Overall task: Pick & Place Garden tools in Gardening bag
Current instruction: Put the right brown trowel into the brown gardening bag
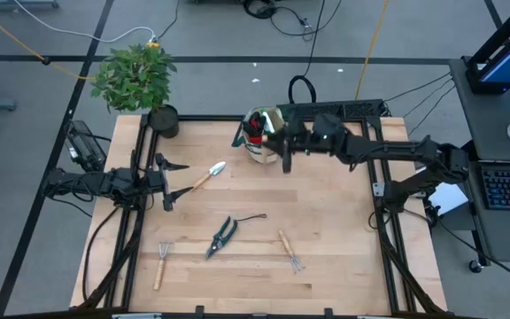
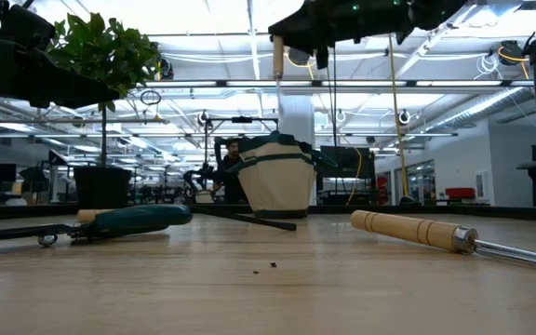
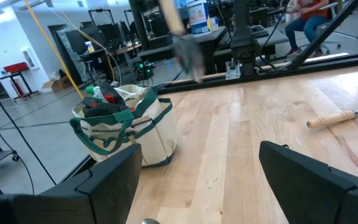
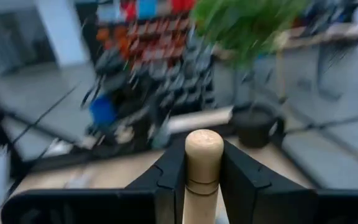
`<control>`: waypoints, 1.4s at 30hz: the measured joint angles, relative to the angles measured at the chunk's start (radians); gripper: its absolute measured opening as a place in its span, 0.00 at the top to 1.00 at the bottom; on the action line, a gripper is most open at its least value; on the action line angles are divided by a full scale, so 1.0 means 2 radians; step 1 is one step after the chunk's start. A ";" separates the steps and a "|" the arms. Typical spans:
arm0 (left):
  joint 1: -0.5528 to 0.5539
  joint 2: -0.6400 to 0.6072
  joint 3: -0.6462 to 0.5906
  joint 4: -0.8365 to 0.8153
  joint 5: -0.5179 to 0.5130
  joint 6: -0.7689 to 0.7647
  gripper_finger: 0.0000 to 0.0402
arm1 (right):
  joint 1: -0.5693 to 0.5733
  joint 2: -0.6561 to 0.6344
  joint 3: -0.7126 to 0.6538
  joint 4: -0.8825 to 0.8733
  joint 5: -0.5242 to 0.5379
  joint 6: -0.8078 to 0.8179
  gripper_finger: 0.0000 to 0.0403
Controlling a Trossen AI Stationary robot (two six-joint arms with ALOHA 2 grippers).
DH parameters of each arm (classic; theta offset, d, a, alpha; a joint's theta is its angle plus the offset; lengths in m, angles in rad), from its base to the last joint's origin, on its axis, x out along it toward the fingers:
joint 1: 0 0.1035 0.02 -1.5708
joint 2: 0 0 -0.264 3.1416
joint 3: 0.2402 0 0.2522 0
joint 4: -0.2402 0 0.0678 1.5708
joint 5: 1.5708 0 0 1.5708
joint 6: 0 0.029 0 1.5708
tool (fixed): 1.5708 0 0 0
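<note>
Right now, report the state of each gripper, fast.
Left gripper: open, holding nothing, beside the trowel.
Right gripper: shut on a wood-handled tool, near the gardening bag.

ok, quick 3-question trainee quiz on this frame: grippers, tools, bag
1. True or false: the right gripper is shut on a wood-handled tool.
2. How many tools lie on the table?
3. The left gripper is: A) open near the trowel, B) shut on the pruning shears, C) over the gardening bag.

Key: 1 true; 2 four: trowel, shears, two rakes; 3 A.
</note>
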 joint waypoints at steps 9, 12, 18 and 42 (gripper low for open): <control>0.000 0.000 0.000 0.000 0.000 0.000 0.17 | -0.046 0.000 0.000 0.112 0.071 -0.005 0.84; 0.000 0.000 0.000 0.000 0.000 0.000 0.17 | -0.051 0.000 0.000 0.132 0.101 -0.015 0.84; 0.000 0.000 0.000 0.000 0.000 0.000 0.17 | -0.055 0.000 0.000 0.174 0.148 -0.037 0.84; 0.000 0.000 0.000 0.000 0.000 0.000 0.17 | -0.040 0.034 0.000 0.132 0.437 -0.067 0.84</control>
